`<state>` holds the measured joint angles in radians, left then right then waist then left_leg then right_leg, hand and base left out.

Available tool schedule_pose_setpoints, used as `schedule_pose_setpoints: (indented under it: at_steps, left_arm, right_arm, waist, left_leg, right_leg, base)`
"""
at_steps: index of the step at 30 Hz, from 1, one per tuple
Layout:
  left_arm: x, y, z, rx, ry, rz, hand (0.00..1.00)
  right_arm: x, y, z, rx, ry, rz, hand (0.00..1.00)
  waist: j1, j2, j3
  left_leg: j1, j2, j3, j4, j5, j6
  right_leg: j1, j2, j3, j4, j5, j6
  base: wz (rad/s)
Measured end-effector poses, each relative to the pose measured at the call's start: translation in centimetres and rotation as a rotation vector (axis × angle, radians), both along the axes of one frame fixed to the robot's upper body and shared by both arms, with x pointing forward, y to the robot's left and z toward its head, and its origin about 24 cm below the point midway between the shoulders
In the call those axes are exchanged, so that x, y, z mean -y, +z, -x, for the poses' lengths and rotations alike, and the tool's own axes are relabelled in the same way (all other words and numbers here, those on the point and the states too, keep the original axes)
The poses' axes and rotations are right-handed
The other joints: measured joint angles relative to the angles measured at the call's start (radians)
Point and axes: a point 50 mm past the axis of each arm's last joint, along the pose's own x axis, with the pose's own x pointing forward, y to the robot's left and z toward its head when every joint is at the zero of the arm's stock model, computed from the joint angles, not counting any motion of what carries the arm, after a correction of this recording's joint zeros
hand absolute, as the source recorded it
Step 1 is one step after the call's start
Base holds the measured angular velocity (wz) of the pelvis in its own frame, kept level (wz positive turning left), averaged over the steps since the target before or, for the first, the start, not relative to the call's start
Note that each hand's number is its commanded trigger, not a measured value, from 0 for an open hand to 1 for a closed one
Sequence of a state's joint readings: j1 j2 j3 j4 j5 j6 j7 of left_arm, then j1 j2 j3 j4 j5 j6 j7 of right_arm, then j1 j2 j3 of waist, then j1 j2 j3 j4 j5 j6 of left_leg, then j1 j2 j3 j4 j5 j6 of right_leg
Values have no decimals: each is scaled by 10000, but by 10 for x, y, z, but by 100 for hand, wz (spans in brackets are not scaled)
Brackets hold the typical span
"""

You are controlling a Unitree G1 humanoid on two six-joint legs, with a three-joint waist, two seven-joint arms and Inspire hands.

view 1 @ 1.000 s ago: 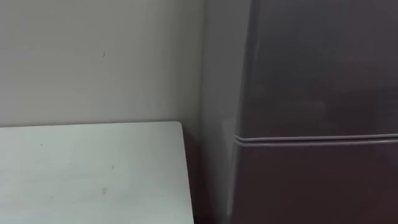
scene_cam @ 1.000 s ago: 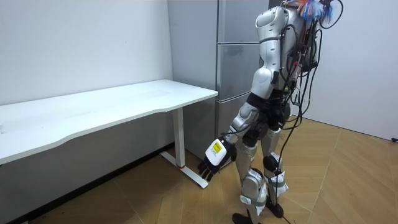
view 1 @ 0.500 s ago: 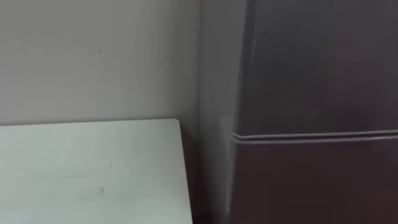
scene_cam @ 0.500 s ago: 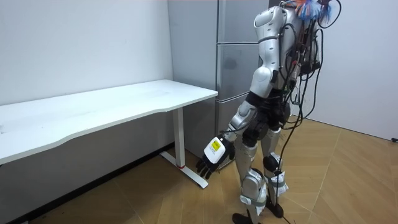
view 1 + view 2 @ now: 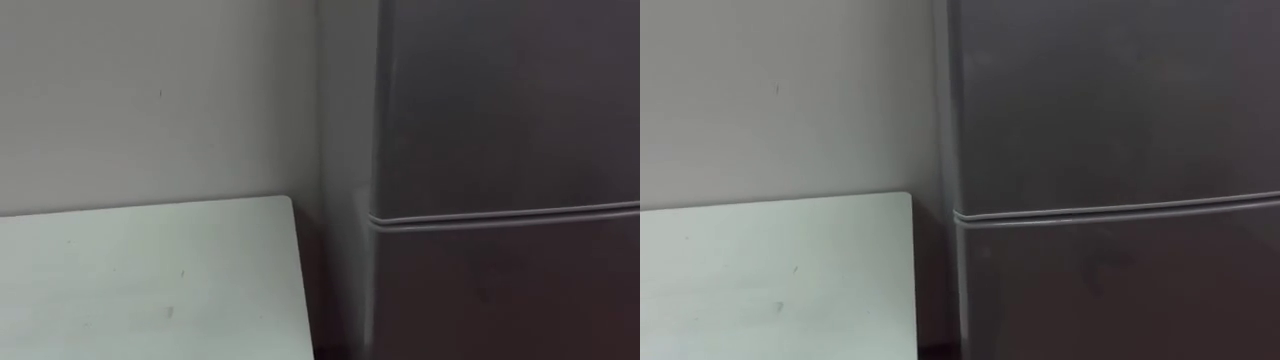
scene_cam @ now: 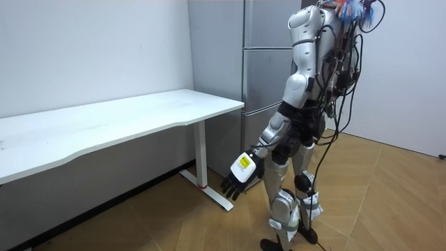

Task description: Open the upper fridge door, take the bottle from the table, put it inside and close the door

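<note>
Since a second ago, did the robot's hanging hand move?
No. In the room view the left hand hangs at the same spot as before, just above the end of the table's foot.

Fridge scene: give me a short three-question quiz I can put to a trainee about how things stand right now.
1. True or false: the upper door of the fridge stands open.
2. What stands next to the fridge, on the robot's left? A) a white table B) a chair C) a sink
3. Fill in the missing word: in the room view the left hand hangs low at the robot's side, its fingers relaxed and pointing toward the ____.

Key: 1 false, both doors are closed, with only a thin seam between them. 2 A. 3 floor.
</note>
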<state>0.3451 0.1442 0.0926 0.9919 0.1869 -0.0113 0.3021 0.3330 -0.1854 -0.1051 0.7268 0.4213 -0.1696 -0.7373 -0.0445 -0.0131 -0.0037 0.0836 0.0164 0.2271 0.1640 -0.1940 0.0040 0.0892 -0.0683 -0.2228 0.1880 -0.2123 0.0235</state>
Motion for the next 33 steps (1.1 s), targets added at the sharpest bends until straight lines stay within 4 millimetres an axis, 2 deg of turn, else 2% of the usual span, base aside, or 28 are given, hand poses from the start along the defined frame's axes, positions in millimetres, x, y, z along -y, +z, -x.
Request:
schedule_pose_setpoints:
  at_steps: [3, 7, 12, 21, 33]
  left_arm:
    - [3, -2, 1, -127, -124, 107, 0]
    - [8, -3, 1, -74, 20, 281, 0]
    - [13, -4, 0, -211, -533, 365, 0]
    - [17, -6, -7, -560, -1429, 795, 0]
    - [22, -9, -10, -758, -1341, 1403, 0]
  right_arm:
    - [-11, -12, 9, -592, 649, -750, 0]
    - [-24, -21, 9, -655, 1328, -1665, 0]
    - [-42, -35, 13, -858, 2880, -3684, 0]
    - [-57, -52, 20, -1512, 4153, -6600, 0]
    - [-61, -56, 18, -1710, 4470, -7449, 0]
  waist:
    - [-25, 20, 12]
    - [-20, 37, 20]
    - [-45, 60, 25]
    - [7, 58, 27]
    - [-13, -2, 24]
  left_leg:
    - [1, 5, 9, 7, 0, 0]
    - [5, 31, 76, 9, -5, -8]
    - [-33, 32, 39, 18, -12, -17]
    - [-68, 7, -102, 135, -37, 3]
    - [-213, 23, -261, 278, -61, 16]
  right_leg:
    - [13, 4, -41, -4, 4, -4]
    - [5, 28, 4, -12, 12, -18]
    - [21, 33, -10, -29, 13, -20]
    - [179, -19, -277, -70, -6, -9]
    - [187, 13, -304, -155, 17, -15]
  base:
    - [0]
    - [-3]
    - [1]
    - [8]
    - [3]
